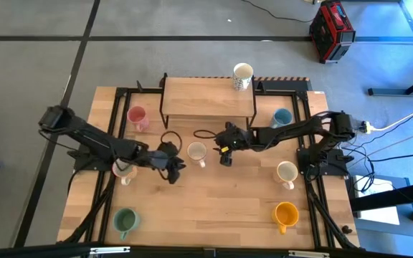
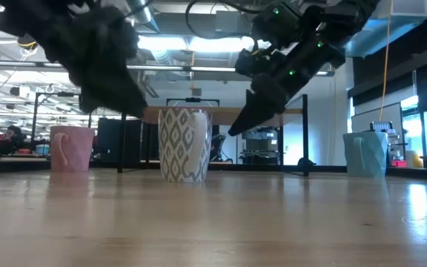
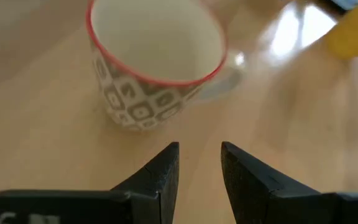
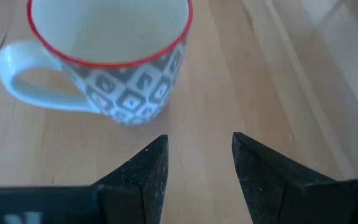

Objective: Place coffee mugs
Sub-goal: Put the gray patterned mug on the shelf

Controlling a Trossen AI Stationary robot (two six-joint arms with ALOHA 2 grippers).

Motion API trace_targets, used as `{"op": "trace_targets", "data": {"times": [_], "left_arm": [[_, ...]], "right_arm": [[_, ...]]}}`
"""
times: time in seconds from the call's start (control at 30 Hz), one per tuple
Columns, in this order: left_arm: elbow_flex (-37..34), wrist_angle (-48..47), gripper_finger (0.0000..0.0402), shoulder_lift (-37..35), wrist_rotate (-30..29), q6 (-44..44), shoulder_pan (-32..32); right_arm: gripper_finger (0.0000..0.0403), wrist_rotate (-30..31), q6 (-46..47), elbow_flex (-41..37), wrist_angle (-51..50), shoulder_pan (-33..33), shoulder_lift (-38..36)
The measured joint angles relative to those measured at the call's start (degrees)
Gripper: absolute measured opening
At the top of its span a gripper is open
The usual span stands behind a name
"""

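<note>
A cream mug with a grey diamond pattern and red rim (image 1: 196, 151) stands upright on its base at the table's centre. It also shows in the low view (image 2: 184, 144) and in both wrist views (image 3: 154, 62) (image 4: 114, 59). My left gripper (image 1: 174, 172) (image 3: 199, 146) hovers open just left of and nearer than this mug. My right gripper (image 1: 225, 159) (image 4: 197, 138) hovers open just right of it, fingers slanting down (image 2: 241, 126). Neither touches it. A speckled mug (image 1: 243, 75) stands on the wooden shelf (image 1: 208, 97).
Other mugs stand on the table: pink (image 1: 137, 117) and light blue (image 1: 282, 117) beside the shelf, cream (image 1: 124, 173) partly under my left arm, cream (image 1: 287, 173) at the right, orange-yellow (image 1: 286, 213) and green (image 1: 125, 221) near the front edge. The middle front of the table is bare wood.
</note>
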Motion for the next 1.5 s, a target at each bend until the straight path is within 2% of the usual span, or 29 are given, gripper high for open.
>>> {"op": "trace_targets", "data": {"times": [0.2, 0.43, 0.83, 0.97, 1.1, 1.2, 1.33, 1.43, 1.5], "left_arm": [[1.08, 2.54, 0.0113, 6.46, -2.13, -1.39, 1.04], [1.11, 3.75, 0.0113, 7.21, -8.25, -2.9, 4.18], [1.09, 2.24, 0.0113, 6.87, -8.75, -5.75, 8.2], [1.07, 0.02, 0.0113, 4.08, -5.55, -6.41, 7.89], [1.07, -4.04, 0.0111, -1.52, -0.25, -8.91, 5.74], [1.07, -4.4, 0.0109, -4.7, 0.53, -8.91, 1.72], [1.1, 0.09, 0.0108, -4.43, -5.29, -8.72, -3.99], [1.14, 4.89, 0.0108, -0.55, -9.5, -6.85, -7.82], [3.64, 5.48, 0.0108, 2.49, -12.75, -3.2, -10.39]], "right_arm": [[0.0168, -0.02, 0.42, 0.0, 4.75, 0.0, 1.12], [0.0168, -4.54, 1.85, -0.01, 5.82, 0.04, 1.32], [0.0168, -18.59, 0.1, -0.02, 6.03, 0.05, 1.32], [0.0168, -22.43, -0.17, -0.01, 6.29, 0.15, 1.36], [0.0168, -22.28, 0.0, 0.0, 5.04, 0.04, 1.36], [0.0168, -22.1, 0.03, 0.0, 4.72, 0.04, 1.36], [0.0168, -22.13, 0.05, 0.0, 4.66, 0.04, 1.36], [0.0168, -22.12, 0.1, 0.0, 4.57, 0.04, 1.36], [0.0168, -22.11, 0.1, 0.0, 4.53, 0.04, 1.36]]}}
